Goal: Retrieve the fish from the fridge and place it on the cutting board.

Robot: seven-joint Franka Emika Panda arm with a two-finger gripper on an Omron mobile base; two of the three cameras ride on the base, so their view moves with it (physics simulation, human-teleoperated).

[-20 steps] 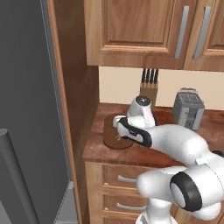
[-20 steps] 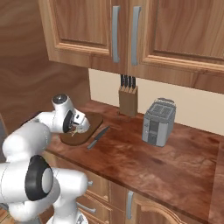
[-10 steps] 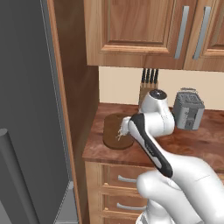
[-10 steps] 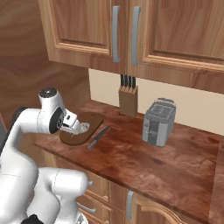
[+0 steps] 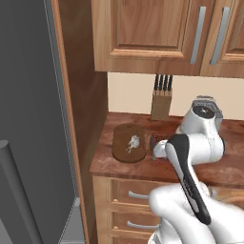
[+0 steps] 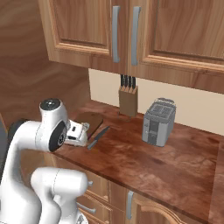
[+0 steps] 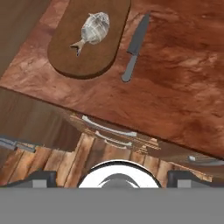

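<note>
Fish: we see one small pale silver-grey fish (image 7: 93, 27) lying on the oblong dark brown wooden cutting board (image 7: 70, 57), free of the robot; it also shows as a pale fleck (image 5: 133, 142) in the left base view.
Board: one board (image 5: 123, 153), resting on the reddish-brown wooden counter (image 5: 228, 167) near its left end; in the right base view we see only its far edge (image 6: 89, 119), the arm covering the rest.
Knife: one grey kitchen knife (image 7: 134, 46) lies on the counter just beside the board, apart from it; the right base view shows it (image 6: 98, 137) too.
Gripper: the two-finger gripper (image 6: 81, 133) hangs at the counter's front edge, drawn back from the board; its fingers are apart, and nothing shows between them.
Fridge: one tall grey fridge (image 5: 28, 124) with a long bar handle, door open, in the left base view.
Other items: one wooden knife block (image 6: 128, 100) with four dark handles; one silver toaster (image 6: 159, 121).
Cupboards: brown wooden upper doors (image 6: 144, 30) with grey bar handles.
</note>
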